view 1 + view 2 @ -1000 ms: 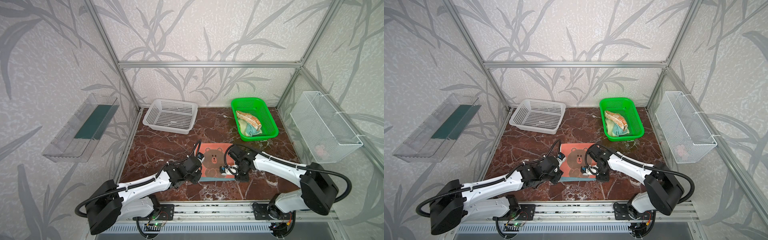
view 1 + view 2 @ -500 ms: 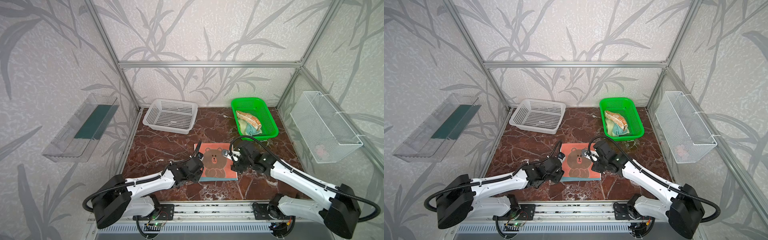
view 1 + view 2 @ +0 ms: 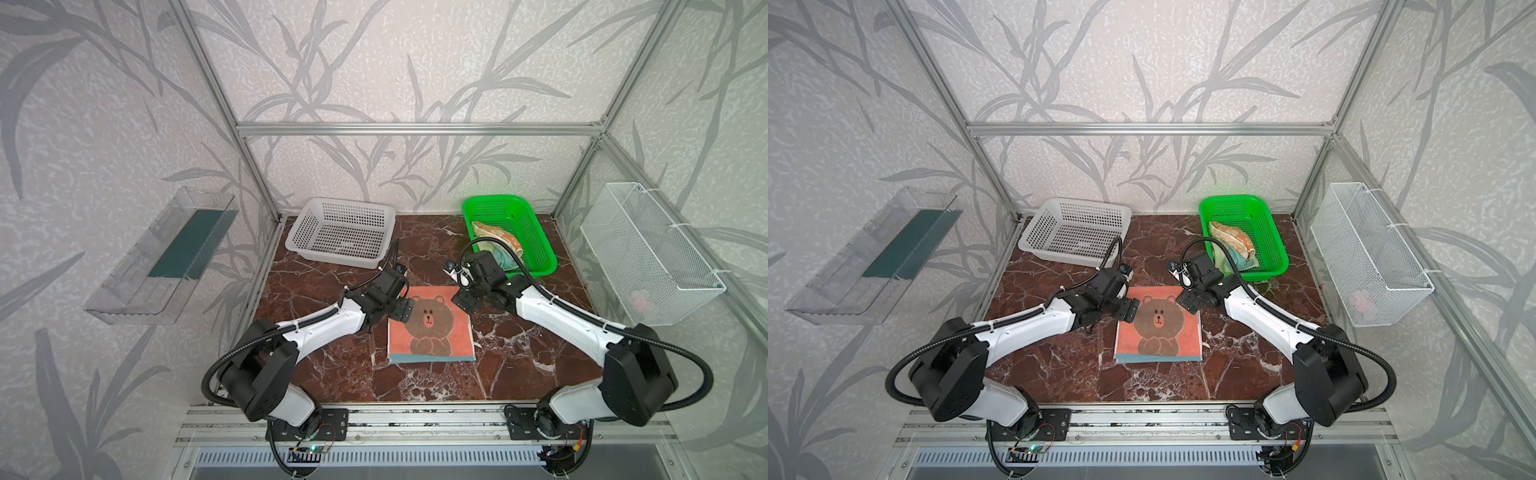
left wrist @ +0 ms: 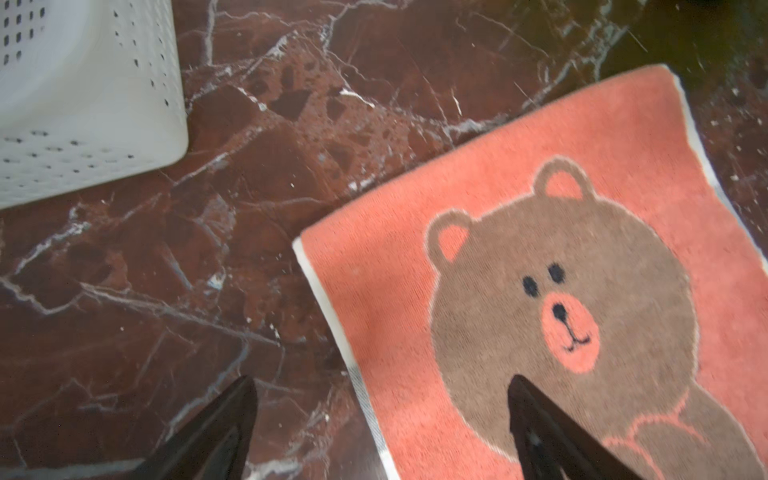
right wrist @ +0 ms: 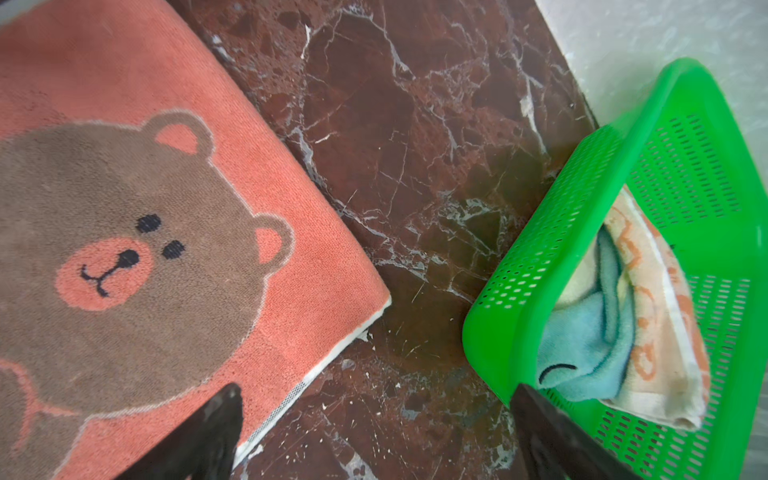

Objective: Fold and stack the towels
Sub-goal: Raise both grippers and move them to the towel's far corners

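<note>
Marble tabletop (image 3: 332, 374) — bear towel (image 3: 430, 328) lies flat; left pincer (image 4: 382, 382), right pincer (image 5: 376, 388) both spread apart.

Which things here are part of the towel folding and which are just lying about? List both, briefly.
Job:
- bear towel, on the table
- orange towel and yellow-blue towel, bunched in the green basket

Lying about:
- white basket
- clear wall tray
- wire wall basket
</note>
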`<control>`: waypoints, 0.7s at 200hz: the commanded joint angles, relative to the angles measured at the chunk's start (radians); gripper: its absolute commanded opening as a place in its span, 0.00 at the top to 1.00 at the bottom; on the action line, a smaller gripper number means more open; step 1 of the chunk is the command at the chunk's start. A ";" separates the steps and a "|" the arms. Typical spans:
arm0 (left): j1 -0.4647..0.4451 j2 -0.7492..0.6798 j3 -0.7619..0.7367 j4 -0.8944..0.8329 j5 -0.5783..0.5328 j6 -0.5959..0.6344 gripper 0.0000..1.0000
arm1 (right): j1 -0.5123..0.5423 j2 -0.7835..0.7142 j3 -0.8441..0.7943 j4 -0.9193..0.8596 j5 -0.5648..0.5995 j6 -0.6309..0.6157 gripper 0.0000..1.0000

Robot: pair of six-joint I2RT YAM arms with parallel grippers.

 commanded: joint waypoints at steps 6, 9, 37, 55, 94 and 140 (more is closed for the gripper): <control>0.020 0.093 0.115 -0.070 0.079 0.133 0.11 | -0.048 0.058 0.074 0.000 -0.113 -0.026 0.02; 0.021 0.105 0.129 -0.081 0.086 0.146 0.11 | -0.053 0.065 0.081 -0.009 -0.131 -0.034 0.03; 0.029 0.223 0.262 -0.183 0.099 0.225 0.16 | -0.080 0.134 0.153 -0.068 -0.180 -0.092 0.07; 0.040 0.295 0.331 -0.228 0.102 0.241 0.18 | -0.097 0.178 0.199 -0.103 -0.201 -0.110 0.08; 0.097 0.391 0.434 -0.285 0.125 0.193 0.20 | -0.112 0.281 0.293 -0.174 -0.224 -0.135 0.12; 0.148 0.406 0.452 -0.278 0.171 0.179 0.20 | -0.143 0.455 0.476 -0.347 -0.276 -0.124 0.31</control>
